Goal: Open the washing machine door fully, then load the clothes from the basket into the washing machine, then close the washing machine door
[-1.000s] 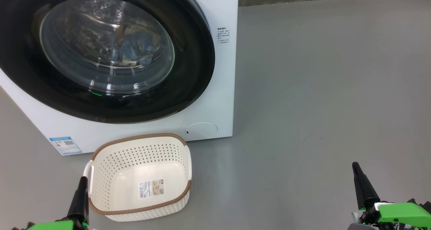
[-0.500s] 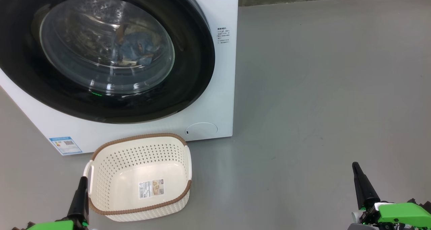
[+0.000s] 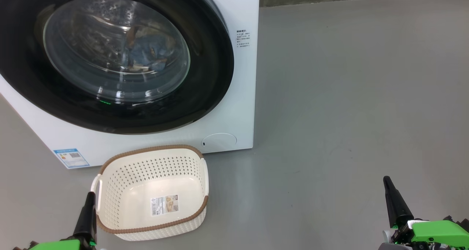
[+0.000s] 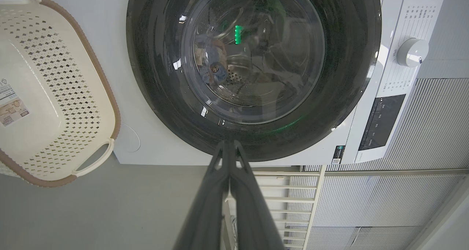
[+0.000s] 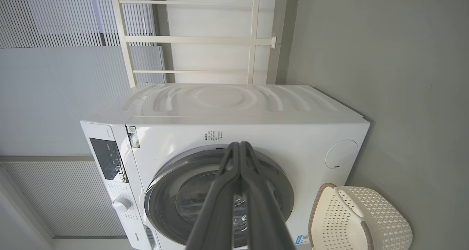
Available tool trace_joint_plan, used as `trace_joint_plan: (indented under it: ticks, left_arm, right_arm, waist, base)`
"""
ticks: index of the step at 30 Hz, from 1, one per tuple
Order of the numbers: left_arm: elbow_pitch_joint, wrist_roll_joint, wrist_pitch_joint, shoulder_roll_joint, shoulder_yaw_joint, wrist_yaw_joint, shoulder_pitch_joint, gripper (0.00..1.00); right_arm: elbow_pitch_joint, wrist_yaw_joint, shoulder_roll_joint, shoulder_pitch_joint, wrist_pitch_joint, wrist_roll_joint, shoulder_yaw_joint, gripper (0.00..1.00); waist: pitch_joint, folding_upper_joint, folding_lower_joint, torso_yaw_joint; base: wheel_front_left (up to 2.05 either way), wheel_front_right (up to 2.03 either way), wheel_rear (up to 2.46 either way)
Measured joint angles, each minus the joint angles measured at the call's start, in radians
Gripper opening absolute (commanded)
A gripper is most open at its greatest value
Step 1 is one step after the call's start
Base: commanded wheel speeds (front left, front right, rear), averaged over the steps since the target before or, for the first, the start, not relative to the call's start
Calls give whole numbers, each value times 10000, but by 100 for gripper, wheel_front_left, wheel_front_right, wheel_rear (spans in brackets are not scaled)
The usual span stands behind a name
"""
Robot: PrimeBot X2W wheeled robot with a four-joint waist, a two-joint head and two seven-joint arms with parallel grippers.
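Blue clothes (image 3: 150,54) sit behind the shut washing machine door (image 3: 205,96), the empty basket (image 3: 146,169) just before the washing machine (image 3: 238,107), while the left end effector (image 3: 88,209) and right end effector (image 3: 394,198), pinched together on nothing, are probably best kept clear.

The head camera looks steeply down from close by: the washing machine (image 3: 243,78) at the upper left of the frame, the basket (image 3: 146,173) at the lower left. The left wrist camera, rolled sideways, faces the washing machine door (image 4: 154,78) at close range. The right wrist camera, rolled the opposite way, sits farther back, taking in the whole machine. All three share door and basket.
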Motion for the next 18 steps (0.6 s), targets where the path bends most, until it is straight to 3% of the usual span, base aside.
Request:
trace_joint_plan:
  ticks: [18]
  left_arm:
    - [0,0,0,0,0,0,0,0]
  right_arm:
    - [0,0,0,0,0,0,0,0]
  waist:
    - [0,0,0,0]
  base:
    - [0,0,0]
